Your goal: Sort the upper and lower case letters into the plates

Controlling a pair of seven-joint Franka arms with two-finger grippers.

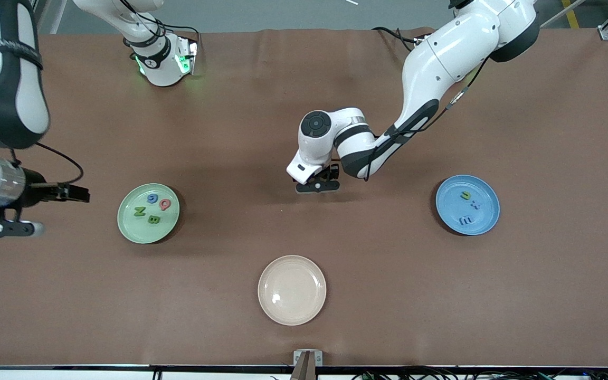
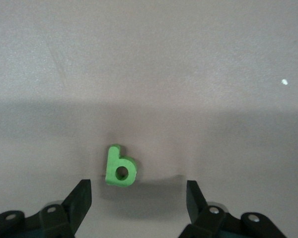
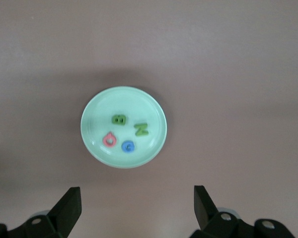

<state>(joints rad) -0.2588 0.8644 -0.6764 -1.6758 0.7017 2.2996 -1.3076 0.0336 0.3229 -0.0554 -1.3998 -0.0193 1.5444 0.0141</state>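
A green lowercase b (image 2: pixel 120 167) lies on the brown table cover, free of any grip. My left gripper (image 2: pixel 138 191) hangs open just over it, mid-table (image 1: pixel 317 186), and hides it in the front view. The mint green plate (image 1: pixel 135 229) holds a blue G (image 1: pixel 152 198), a pink Q (image 1: pixel 164 203), a green N (image 1: pixel 139 211) and a green B (image 1: pixel 153 219). The blue plate (image 1: pixel 452 206), toward the left arm's end, holds three small letters. My right gripper (image 3: pixel 136 191) moves high over the table, open and empty beside the mint plate (image 3: pixel 99 111), at the right arm's end (image 1: pixel 6 228).
A cream-beige plate (image 1: pixel 292 290) with nothing in it sits nearer the front camera, midway between the two coloured plates. The left arm's forearm (image 1: pixel 420 89) slants over the table above the middle.
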